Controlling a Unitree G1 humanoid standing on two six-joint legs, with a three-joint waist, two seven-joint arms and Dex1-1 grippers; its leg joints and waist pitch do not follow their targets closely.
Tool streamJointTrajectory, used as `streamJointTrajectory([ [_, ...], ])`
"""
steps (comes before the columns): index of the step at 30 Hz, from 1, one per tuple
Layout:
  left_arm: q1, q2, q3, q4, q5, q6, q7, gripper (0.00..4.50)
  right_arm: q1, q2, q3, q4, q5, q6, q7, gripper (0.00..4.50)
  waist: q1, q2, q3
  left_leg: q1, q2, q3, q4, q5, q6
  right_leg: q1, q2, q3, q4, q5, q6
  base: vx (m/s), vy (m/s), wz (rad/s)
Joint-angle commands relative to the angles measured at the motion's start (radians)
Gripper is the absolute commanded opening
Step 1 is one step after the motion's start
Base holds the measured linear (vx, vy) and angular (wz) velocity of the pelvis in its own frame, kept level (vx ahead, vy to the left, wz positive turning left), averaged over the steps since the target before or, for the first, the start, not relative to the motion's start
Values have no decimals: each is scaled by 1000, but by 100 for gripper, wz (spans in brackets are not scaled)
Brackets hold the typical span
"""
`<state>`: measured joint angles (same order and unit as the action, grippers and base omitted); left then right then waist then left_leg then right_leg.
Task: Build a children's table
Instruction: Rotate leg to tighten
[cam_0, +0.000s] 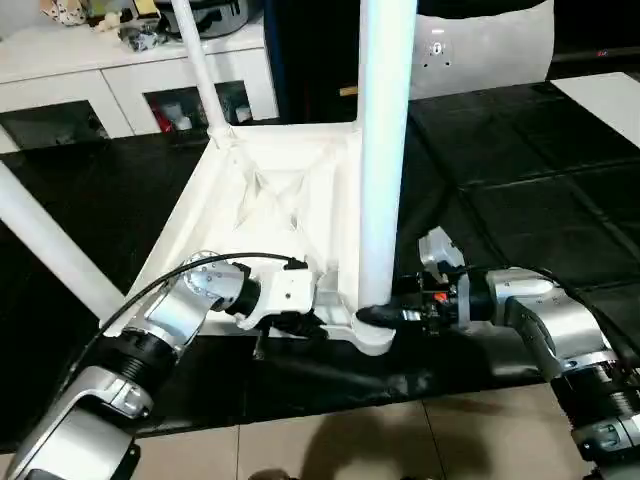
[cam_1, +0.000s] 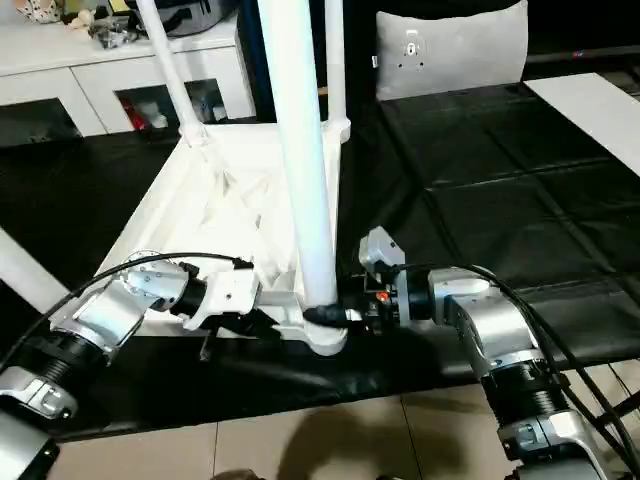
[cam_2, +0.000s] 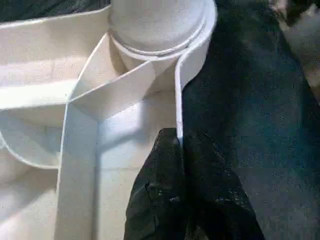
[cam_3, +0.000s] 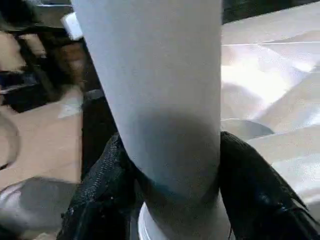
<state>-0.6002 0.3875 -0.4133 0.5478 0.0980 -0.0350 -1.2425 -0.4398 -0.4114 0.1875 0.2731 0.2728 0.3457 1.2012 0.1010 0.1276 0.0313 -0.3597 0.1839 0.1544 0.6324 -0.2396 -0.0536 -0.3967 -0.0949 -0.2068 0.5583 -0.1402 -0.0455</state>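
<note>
I am viewing the tabletop (cam_0: 270, 210) lying upside down on the black mat (cam_0: 520, 200), ribbed underside up, with legs standing in its sockets.

Left side: a leg (cam_0: 50, 245) is slanting out of the near left area, well apart from either gripper. My left gripper (cam_2: 182, 165) is pinching the tabletop's near rim; in the left wrist view its two fingers (cam_2: 160, 195) are sitting pressed together with the thin rim wall between them, one finger inside the rim and one outside. The corner socket (cam_2: 160, 35) is lying just beyond these fingertips.

Centre: a far leg (cam_0: 200, 70) is rising from the far left socket, and another far leg (cam_1: 335, 60) is standing at the far right corner, both well apart from my grippers.

Right side: my right gripper (cam_0: 375, 316) is clamping the near leg (cam_0: 385, 140) low down, just above its socket. In the right wrist view one finger (cam_3: 100, 190) is sitting on each side of the tube, touching it. This leg is standing upright in the near right socket.

A grey cushion (cam_1: 450, 50) is standing beyond the mat, far from both grippers.
</note>
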Motion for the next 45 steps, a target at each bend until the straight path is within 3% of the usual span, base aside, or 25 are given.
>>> streamJointTrajectory([
  [1,-17,-61,13,20,4,84,108,0,-12,68,-2,-5,-36,54,-171,201,-20,-24,-51,6,37,-11,-73,-155,48,55,-72,52,-106,-531,52,0,0,0],
  [3,-41,-110,49,39,-7,147,198,0,-20,128,-38,7,-52,92,-315,199,-46,-23,-42,20,25,-10,-65,-220,25,48,-62,24,-131,-622,98,0,0,0],
  [4,-58,-137,66,60,-2,174,262,0,-26,163,-59,17,-61,111,-395,198,-76,-17,-44,26,35,-21,-66,-282,24,57,-57,4,-145,-625,133,0,0,0],
  [5,-63,-144,70,67,-1,179,278,0,-28,173,-63,22,-67,112,-421,198,-87,-8,-45,23,47,-27,-71,-308,28,67,-60,0,-141,-604,130,0,0,0],
  [6,-75,-159,78,82,3,191,314,0,-33,199,-74,33,-82,115,-485,198,-97,-5,-45,14,66,-40,-83,-343,33,80,-61,4,-127,-572,131,0,0,0],
  [7,-105,-207,106,118,19,222,429,0,-44,255,-87,60,-131,123,-631,198,-101,10,-43,-6,127,-76,-129,-457,33,97,-68,60,-35,-450,97,0,0,0],
  [8,-105,-207,106,118,19,222,429,0,-44,255,-87,60,-131,123,-631,198,-108,3,-42,5,129,-74,-135,-491,21,90,-72,79,-26,-415,73,0,0,0],
  [9,-113,-222,113,123,23,233,460,0,-50,280,-99,77,-143,124,-691,198,-122,-12,-37,6,105,-67,-127,-500,7,81,-76,85,-47,-432,63,0,0,0],
  [10,-117,-235,120,126,30,244,488,0,-56,305,-118,92,-146,124,-740,198,-129,-39,-39,37,8,-26,-64,-394,-11,40,-85,59,-123,-645,74,59,4,6],
  [11,-119,-245,125,127,34,247,503,0,-62,325,-133,106,-146,120,-776,198,-125,-43,-43,15,-27,-11,-44,-242,30,56,-98,48,-123,-713,82,59,4,6],
  [13,-113,-255,125,121,35,253,507,0,-66,340,-130,115,-159,80,-796,198,-128,-30,-53,0,-8,-17,-54,-171,65,58,-78,36,-128,-662,104,30,-4,0],
  [14,-109,-255,123,117,36,254,505,0,-66,338,-118,114,-166,62,-786,198,-130,-20,-56,-9,12,-29,-65,-146,74,64,-73,41,-117,-554,78,0,0,0],
  [16,-103,-245,111,113,42,250,496,0,-61,334,-106,107,-168,39,-765,266,-131,-15,-62,-14,36,-44,-73,-118,89,71,-75,53,-94,-404,30,0,0,0],
  [19,-95,-227,97,119,55,232,490,0,-45,329,-107,84,-159,3,-728,302,-128,-15,-70,-21,43,-46,-72,-41,120,80,-84,66,-64,-242,-39,0,0,0],
  [20,-91,-217,92,118,59,219,485,0,-34,320,-108,73,-155,-15,-706,310,-124,-21,-73,-21,44,-44,-69,-11,132,80,-87,69,-58,-203,-56,0,0,0],
  [22,-76,-193,82,111,61,172,451,0,-6,285,-105,47,-141,-39,-646,320,-113,-25,-75,-25,44,-41,-66,26,161,82,-89,73,-50,-162,-70,0,0,0],
  [25,-63,-174,82,101,53,146,415,0,14,248,-107,25,-123,-40,-591,346,-106,-25,-72,-25,42,-36,-65,23,167,79,-89,73,-53,-184,-70,0,0,0],
  [29,-49,-140,75,97,50,118,367,0,27,196,-121,-3,-96,-41,-515,395,-95,-26,-62,-18,40,-30,-71,-64,134,74,-83,70,-74,-343,-19,0,0,0],
  [31,-38,-99,60,97,44,87,302,0,36,131,-122,-24,-74,-55,-411,403,-94,-34,-63,-17,42,-31,-72,-77,129,72,-81,70,-75,-352,-8,0,0,0],
  [32,-37,-96,59,97,43,85,297,0,36,126,-122,-25,-73,-56,-403,410,-90,-30,-63,-16,44,-32,-72,-79,129,72,-84,72,-72,-351,-7,0,0,0],
  [39,-11,-22,25,86,19,-52,127,0,39,-16,-75,-35,-51,-100,-146,446,-74,-36,-66,-19,48,-31,-70,-44,147,69,-85,76,-61,-300,-29,0,0,0],
  [40,-11,-22,25,86,19,-52,127,0,39,-16,-75,-35,-51,-100,-146,446,-68,-36,-67,-16,49,-30,-69,-36,147,67,-84,76,-60,-296,-34,0,0,0],
  [41,4,6,4,55,12,-75,56,0,25,-61,-52,-10,-48,-130,-46,446,-57,-46,-69,-17,51,-28,-70,-33,151,68,-87,77,-57,-293,-37,0,0,0],
  [43,9,15,-3,46,10,-85,33,0,19,-76,-44,1,-47,-142,-13,446,-47,-39,-69,-14,55,-27,-69,-23,156,63,-87,80,-54,-284,-46,0,0,0],
  [45,17,27,-13,32,3,-104,-4,0,3,-91,-37,17,-31,-138,47,446,-34,-45,-68,-12,58,-25,-70,-21,155,62,-87,82,-54,-285,-53,0,0,0],
])
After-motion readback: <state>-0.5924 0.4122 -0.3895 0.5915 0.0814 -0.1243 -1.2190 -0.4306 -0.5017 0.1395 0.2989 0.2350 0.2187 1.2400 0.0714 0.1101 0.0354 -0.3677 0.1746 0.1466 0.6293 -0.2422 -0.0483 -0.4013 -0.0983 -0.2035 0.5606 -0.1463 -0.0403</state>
